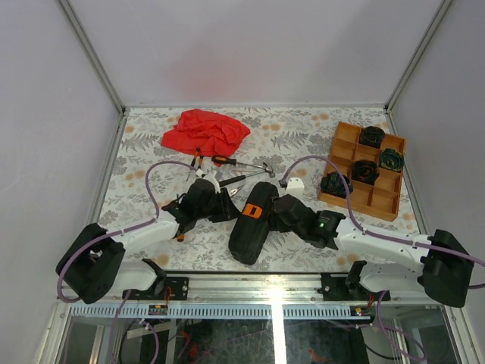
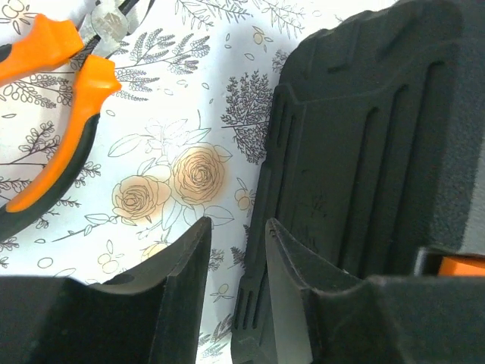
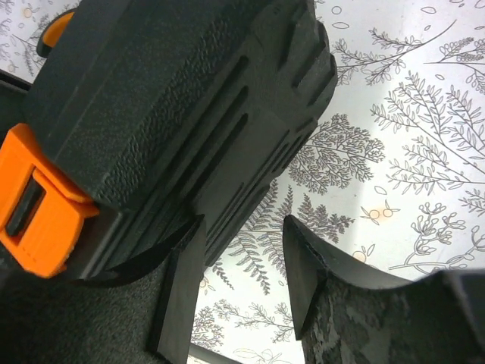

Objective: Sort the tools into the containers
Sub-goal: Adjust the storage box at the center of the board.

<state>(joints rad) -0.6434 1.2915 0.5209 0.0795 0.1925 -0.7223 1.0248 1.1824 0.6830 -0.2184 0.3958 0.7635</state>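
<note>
**Item 1, containers.** The black case [image 1: 250,220] lies at the centre of the desk [image 1: 303,136]. We see it shut, with its orange latch [image 1: 250,211] facing up. The orange tray [image 1: 342,155] sits at 2 o'clock from the case, well apart from it.

**Item 2, sorted stock.** Four coiled bundles [image 1: 371,136] lie in separate tray compartments, and the one nearest the 3 o'clock rim is greenish.

**Item 3, unsorted stock.** The pliers [image 2: 95,80] lie between 9 and 11 o'clock from the case; a screwdriver [image 1: 224,160] and the hammer [image 1: 256,167] lie loose on the desk between 11 and 12 o'clock from the case. Beyond them is the red cloth [image 1: 204,130].

**Item 4, left pincer [image 2: 238,224].** It is at 9 o'clock from the case with its jaws spread and holds nothing. The ribbed edge of the case lies just beside one finger, but we cannot tell whether they touch.

**Item 5, right pincer [image 3: 244,224].** It is at 3 o'clock from the case with its jaws spread and empty. One finger is close against the case wall, and the latch is near it.

**Item 6, step in hand.** We judge that the bundles are done and that opening the case comes next.

**Item 7, next move.** One pincer needs to steady the case body while the other frees the latch and lifts the lid. Only then can the hand tools go into the moulded slots.
</note>
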